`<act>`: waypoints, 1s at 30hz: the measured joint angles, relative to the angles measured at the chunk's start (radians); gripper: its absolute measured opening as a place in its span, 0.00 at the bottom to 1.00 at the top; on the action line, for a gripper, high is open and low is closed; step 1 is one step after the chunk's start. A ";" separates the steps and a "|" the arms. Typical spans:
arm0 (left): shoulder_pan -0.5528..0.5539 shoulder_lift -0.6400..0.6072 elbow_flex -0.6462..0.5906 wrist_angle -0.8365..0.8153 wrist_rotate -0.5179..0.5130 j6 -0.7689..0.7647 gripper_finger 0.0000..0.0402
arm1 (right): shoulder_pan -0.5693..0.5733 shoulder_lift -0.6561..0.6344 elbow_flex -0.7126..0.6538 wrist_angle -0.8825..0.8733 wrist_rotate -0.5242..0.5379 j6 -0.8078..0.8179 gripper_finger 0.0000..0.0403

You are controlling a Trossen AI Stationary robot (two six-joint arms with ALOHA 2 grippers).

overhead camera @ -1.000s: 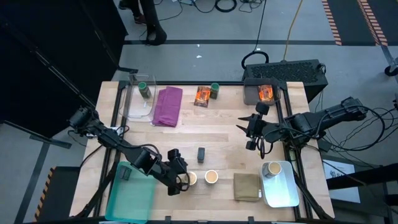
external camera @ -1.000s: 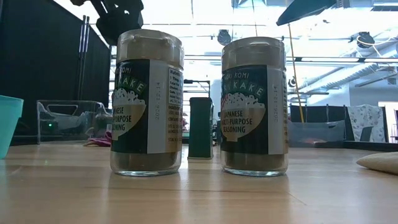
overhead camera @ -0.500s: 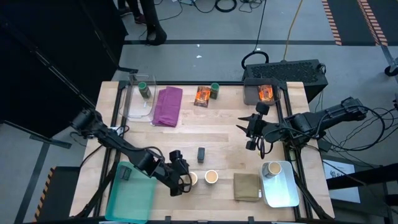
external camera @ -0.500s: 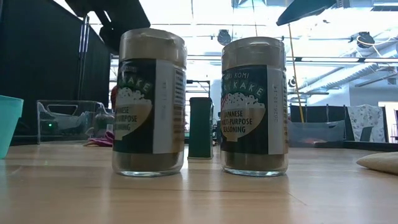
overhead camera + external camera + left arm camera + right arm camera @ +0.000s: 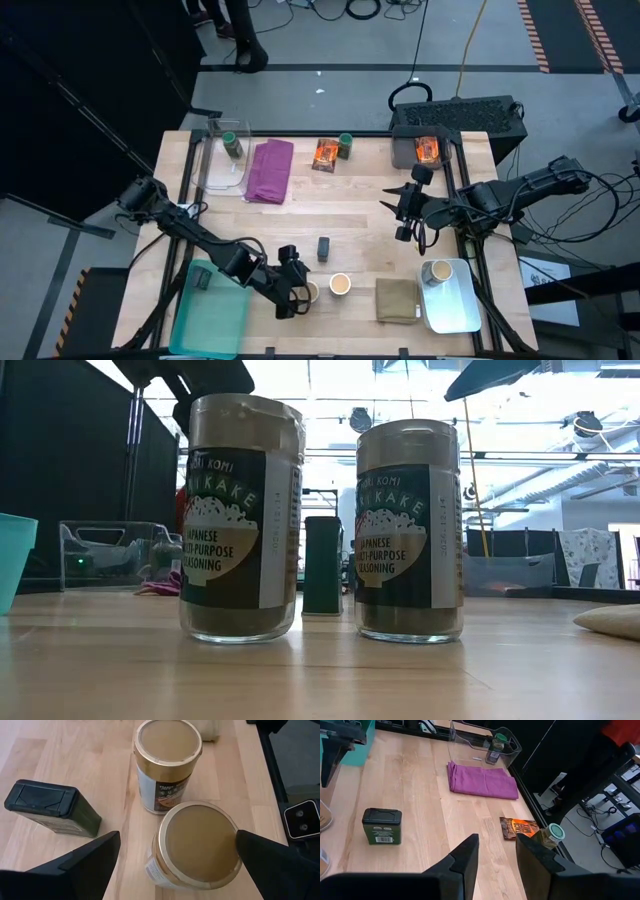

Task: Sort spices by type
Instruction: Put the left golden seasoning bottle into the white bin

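Note:
Two round tan-topped seasoning jars stand near the table's near edge, with a dark block behind them. My left gripper is open, low over the left jar, one finger on each side. My right gripper hovers open over mid-table, touching nothing. One green-lidded jar stands in a clear bin, another beside an orange packet. A second packet lies in a dark tray. A third seasoning jar stands in a white tray. My left gripper comes slanting from above over the left jar. One finger meets the jar's lid rim with its inner side; the other finger stands apart from it. The jar stands upright on the table.
A purple cloth lies beside the clear bin. An olive-tan cloth sits next to the white tray. A teal tray is at the near left. The second seasoning jar stands close beside the first.
My left gripper has moved a little toward the near edge and the right, lowering around the left jar. That jar has turned about on its base, its label now facing the low camera, and has shifted slightly nearer.

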 joint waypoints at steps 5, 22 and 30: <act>0.000 0.000 0.000 -0.001 0.000 -0.001 1.00 | 0.000 0.000 0.000 0.000 0.000 0.000 0.28; 0.009 -0.064 -0.004 -0.051 -0.008 0.006 1.00 | 0.000 0.000 0.000 0.000 0.000 0.000 0.28; 0.006 -0.067 -0.004 -0.042 0.001 0.005 1.00 | 0.000 0.000 0.000 0.000 0.000 0.000 0.28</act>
